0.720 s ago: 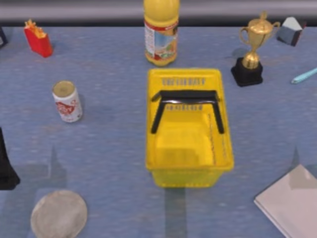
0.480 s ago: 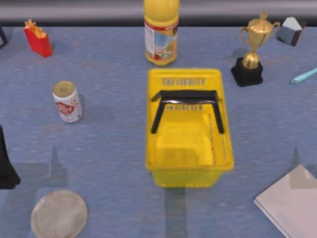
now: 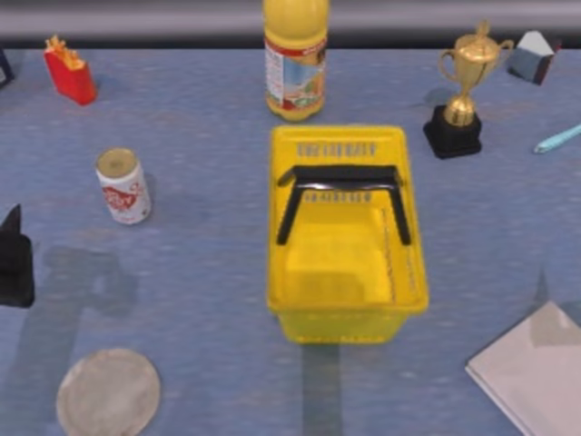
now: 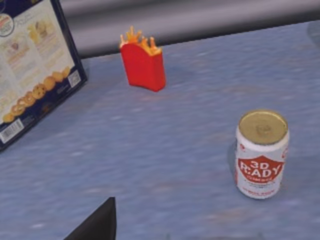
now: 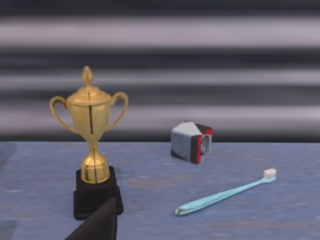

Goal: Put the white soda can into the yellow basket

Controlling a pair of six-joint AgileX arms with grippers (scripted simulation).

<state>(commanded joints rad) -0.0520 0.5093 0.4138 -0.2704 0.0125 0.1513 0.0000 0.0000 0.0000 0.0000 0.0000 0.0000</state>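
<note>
The white soda can [image 3: 123,186] with a red label and dull metal top stands upright at the table's left, also seen in the left wrist view [image 4: 261,154]. The yellow basket [image 3: 413,272] with black handles sits at the table's middle, to the can's right. My left gripper [image 3: 14,259] hangs at the far left edge, nearer the front than the can and apart from it. One dark finger [image 4: 100,225] shows, with nothing beside it, so it stands open. My right arm is out of the top view; one finger [image 5: 102,222] shows in its wrist view, holding nothing.
A yellow juice bottle [image 3: 295,59] stands behind the basket. A red fries box [image 3: 70,71] is back left, a gold trophy [image 3: 461,100], a small cube [image 3: 534,56] and a toothbrush [image 3: 556,139] back right. A round grey plate [image 3: 107,392] and a white pad [image 3: 536,368] lie in front.
My left gripper has moved away from the table's front, closer to the can's level, and its shadow has shifted with it. The can and the basket have not moved.
</note>
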